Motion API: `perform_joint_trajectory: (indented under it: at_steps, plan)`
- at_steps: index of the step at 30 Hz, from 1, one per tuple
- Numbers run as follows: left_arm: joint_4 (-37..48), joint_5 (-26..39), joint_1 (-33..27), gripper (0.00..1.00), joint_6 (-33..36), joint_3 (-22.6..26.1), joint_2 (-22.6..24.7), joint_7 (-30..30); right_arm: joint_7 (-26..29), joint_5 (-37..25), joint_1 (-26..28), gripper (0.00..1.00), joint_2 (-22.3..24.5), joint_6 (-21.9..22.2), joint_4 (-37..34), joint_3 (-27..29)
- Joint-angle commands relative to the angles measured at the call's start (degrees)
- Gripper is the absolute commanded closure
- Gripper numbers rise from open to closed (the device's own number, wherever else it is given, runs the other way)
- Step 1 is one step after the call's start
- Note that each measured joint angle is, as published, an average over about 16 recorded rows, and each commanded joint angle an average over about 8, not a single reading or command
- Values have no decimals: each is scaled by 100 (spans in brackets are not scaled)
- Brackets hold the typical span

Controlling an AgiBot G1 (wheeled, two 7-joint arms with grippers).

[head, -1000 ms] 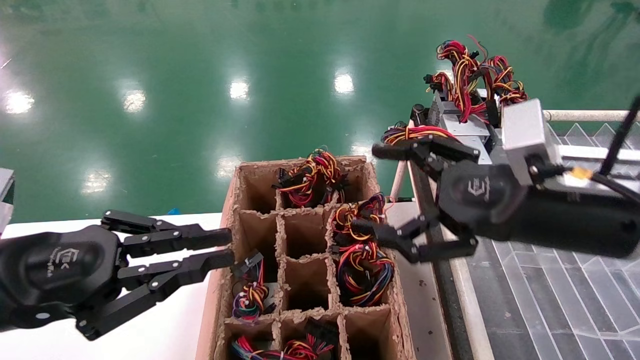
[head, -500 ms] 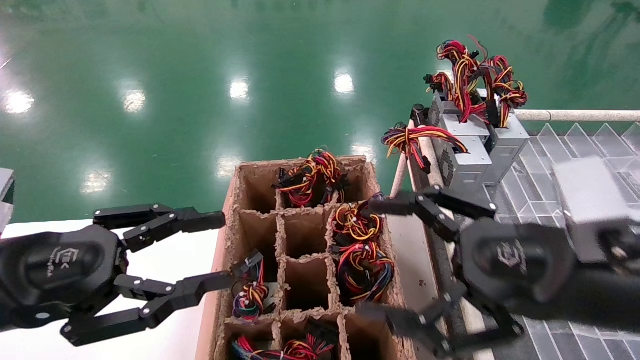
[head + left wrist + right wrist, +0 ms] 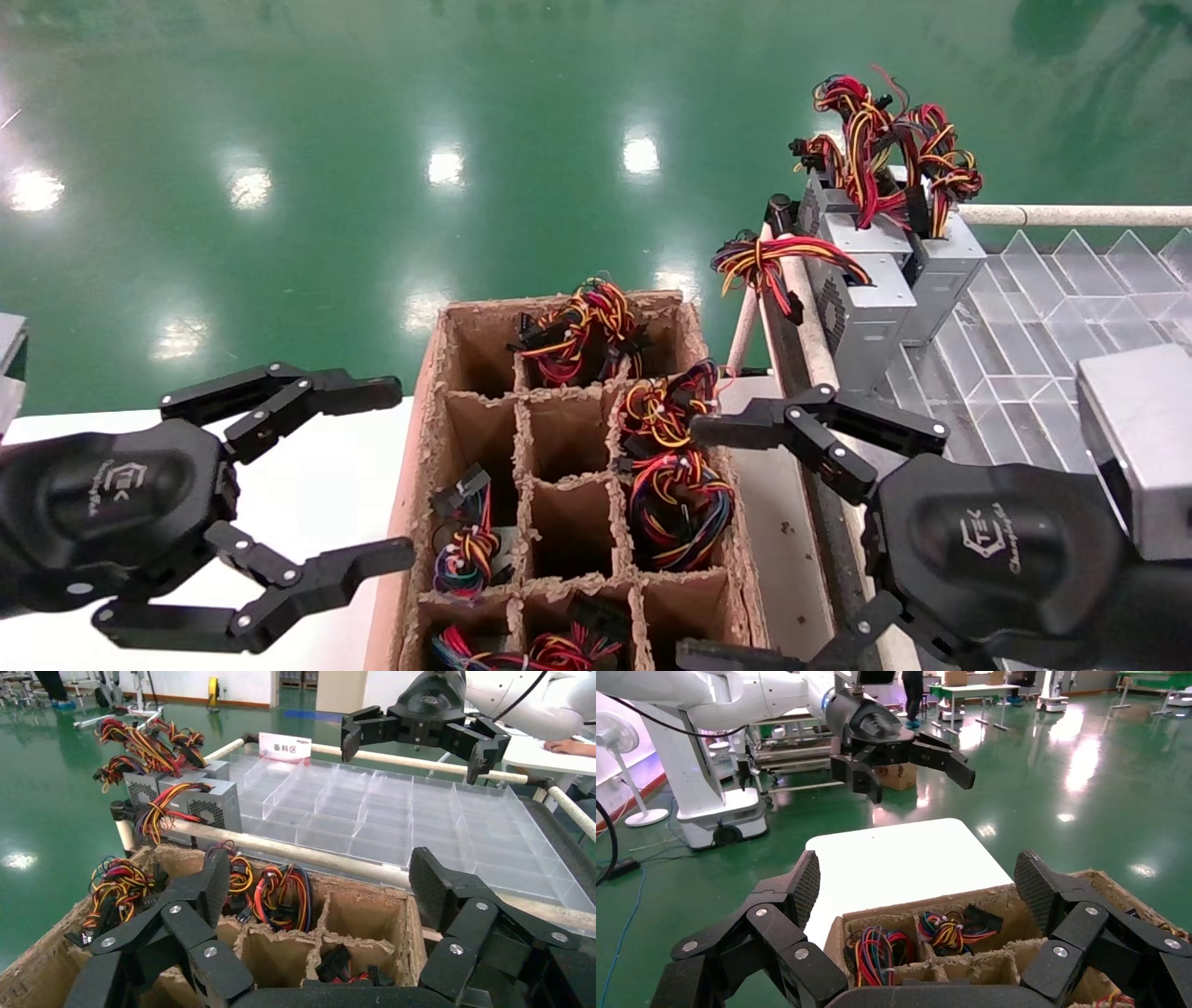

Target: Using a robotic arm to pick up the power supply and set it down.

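the power supply already stands on the clear tray beside 2 similar units, with the right claw and left claw both spread wide, gripping nothing.

Bright overhead lighting, glare spots on green floor (glossy)

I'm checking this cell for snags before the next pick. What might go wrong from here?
1. The right gripper hangs open over the carton, and its fingers may catch the wire bundles in the cells.
2. The power supply stands at the rack's edge with wires over the rail; a pull could tip it.
3. The open left gripper sits close to the carton wall.
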Motion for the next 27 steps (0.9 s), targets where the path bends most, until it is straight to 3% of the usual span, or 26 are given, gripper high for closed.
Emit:
perform_joint_trajectory:
  at_steps: [1,27]
  plan:
    - [0,0,0,0,0,0,0,0,-6,0,21,0,-3,11,-15,-22]
    - [0,0,0,0,0,0,0,0,-32,-20,112,0,-19,63,-78,-121]
